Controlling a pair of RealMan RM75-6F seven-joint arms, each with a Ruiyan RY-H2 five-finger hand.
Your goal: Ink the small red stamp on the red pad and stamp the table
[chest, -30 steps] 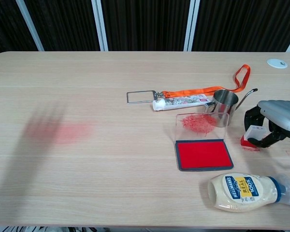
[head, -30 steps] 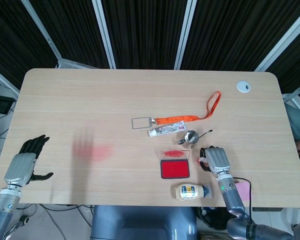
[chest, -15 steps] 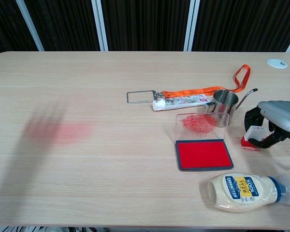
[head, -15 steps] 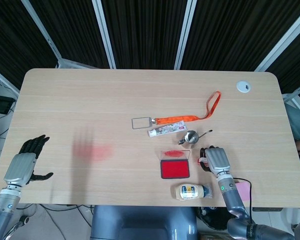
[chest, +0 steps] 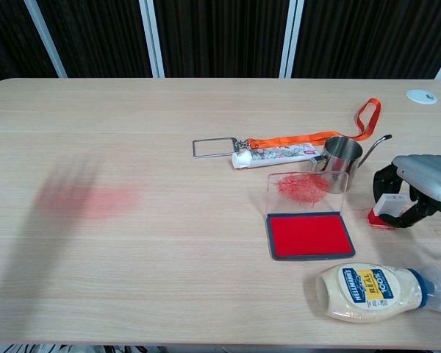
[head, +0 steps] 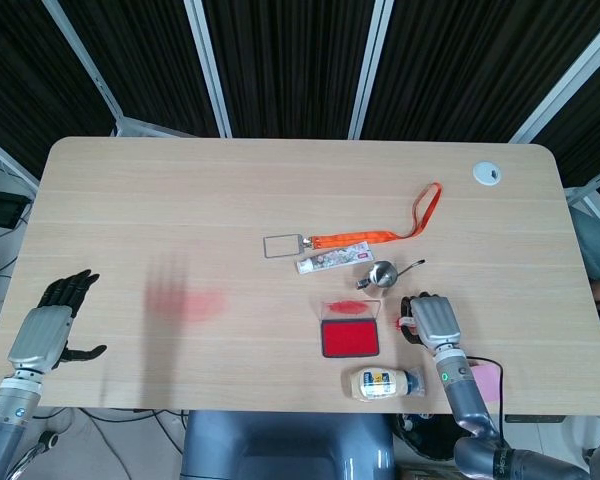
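Inspector A: The small red-and-white block stamp (chest: 383, 211) is standing on the pale wooden table (chest: 169, 279), base down, and the right hand (chest: 419, 187) has its curled fingers around it. Against the frames a second back, the stamp and the hand are barely shifting.

Inspector B: So the grasp is holding steady, but I judge the lift is not yet beginning. Where is the pad?

Inspector A: The open red ink pad in its dark tray (chest: 309, 235) is lying just inboard of that hand, apart from the stamp. A mayonnaise squeeze bottle (chest: 375, 291) is lying nearer the robot.

Inspector B: And the left hand (head: 52, 322)?

Inspector A: Spread wide, holding nothing, far across the table.
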